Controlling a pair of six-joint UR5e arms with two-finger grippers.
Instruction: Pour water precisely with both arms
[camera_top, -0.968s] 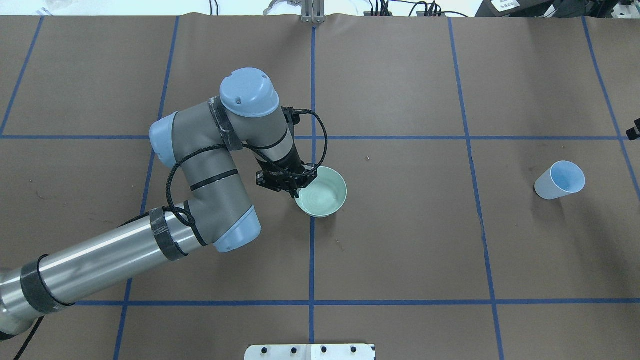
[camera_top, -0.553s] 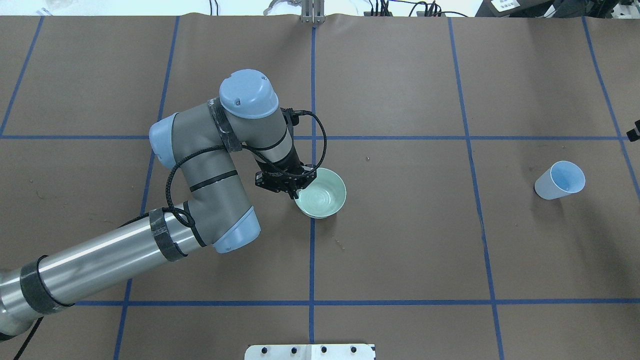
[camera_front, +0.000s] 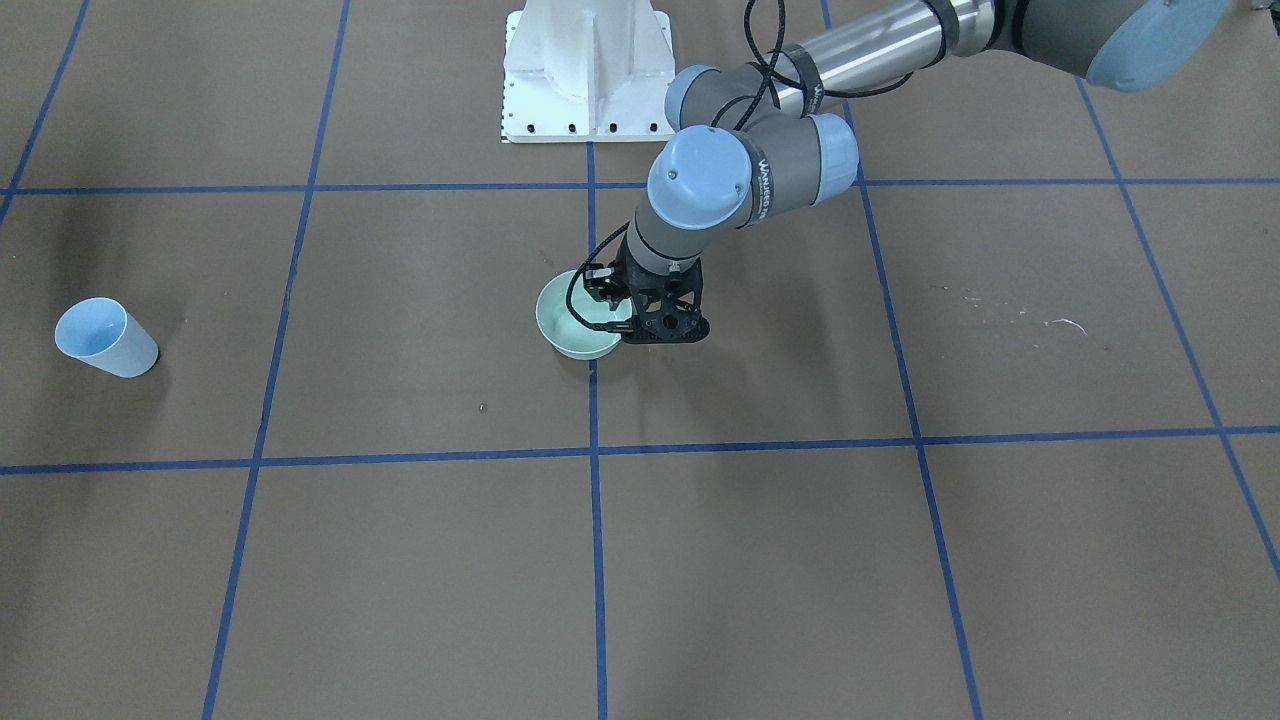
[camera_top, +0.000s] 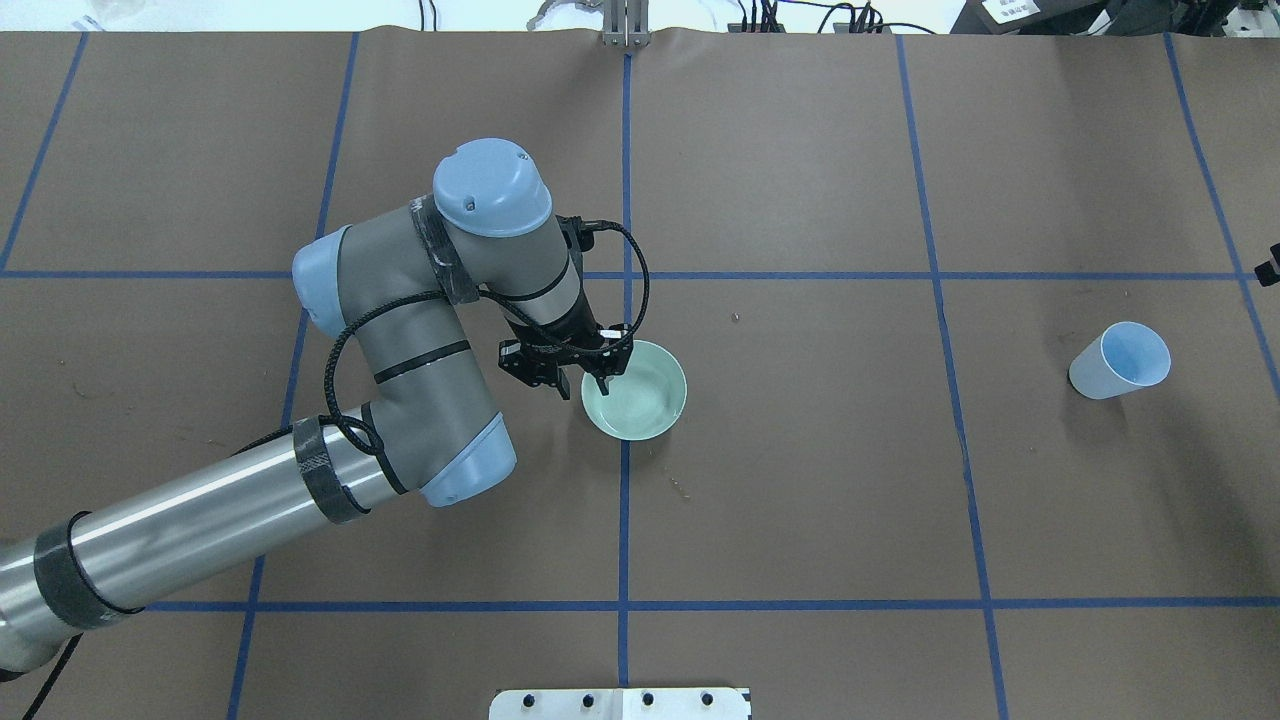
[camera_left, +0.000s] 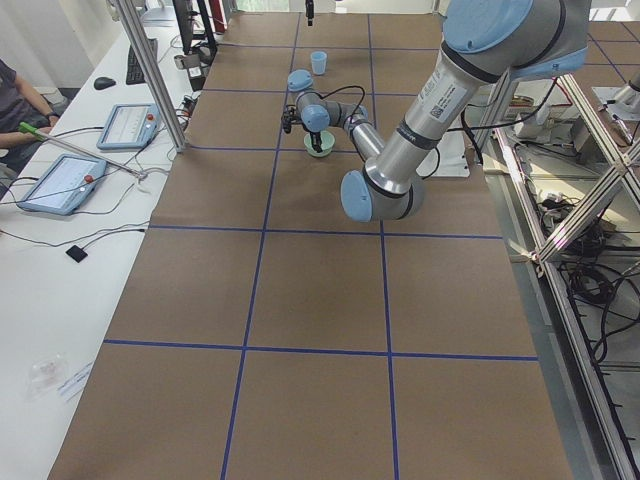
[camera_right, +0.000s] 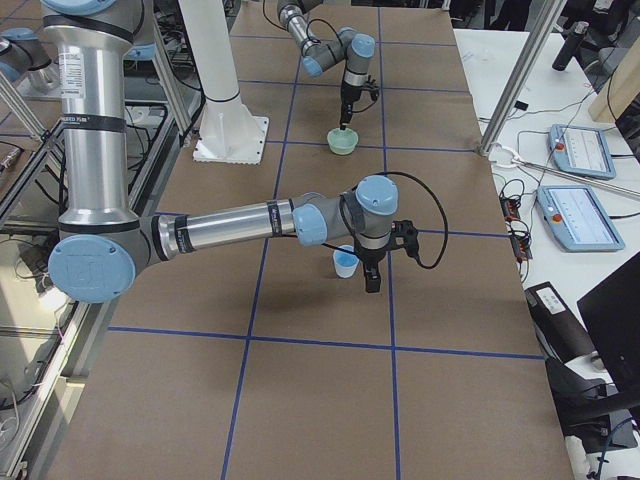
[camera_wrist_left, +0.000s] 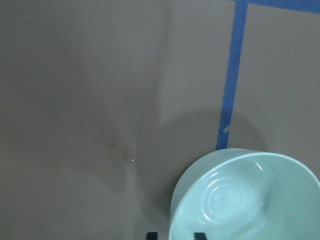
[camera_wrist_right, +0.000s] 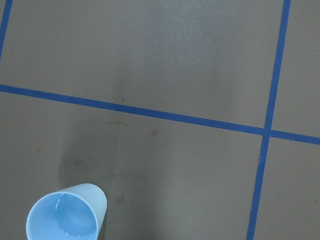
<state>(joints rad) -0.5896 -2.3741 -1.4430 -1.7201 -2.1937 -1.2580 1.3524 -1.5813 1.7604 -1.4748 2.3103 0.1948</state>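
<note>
You had the left arm (camera_top: 420, 330) reaching to the middle of the worktop (camera_top: 800, 500), with its gripper (camera_top: 588, 380) pointing down at the bowl (camera_top: 645, 400), on the side of the rim nearest the robot's left. One finger was inside the bowl and the other outside, with the wall between them. In the left wrist view both fingertips (camera_wrist_left: 199, 235) showed at the bottom edge, either side of that wall, and the gripper was opening to let go of the rim. The pale green bowl was mouth up over a blue tape line (camera_top: 624, 520). It rested on the worktop. The bowl looked empty, with only faint rings and white glints inside.

Your right arm (camera_right: 250, 222) was well apart from this, stretched out low over the worktop's right end. Its gripper (camera_right: 372, 280) pointed down near the light blue cup (camera_right: 345, 263), which stood mouth up. I could not tell whether that gripper's fingers were apart or together. A few glints showed inside the cup, too faint to say what they were.
</note>
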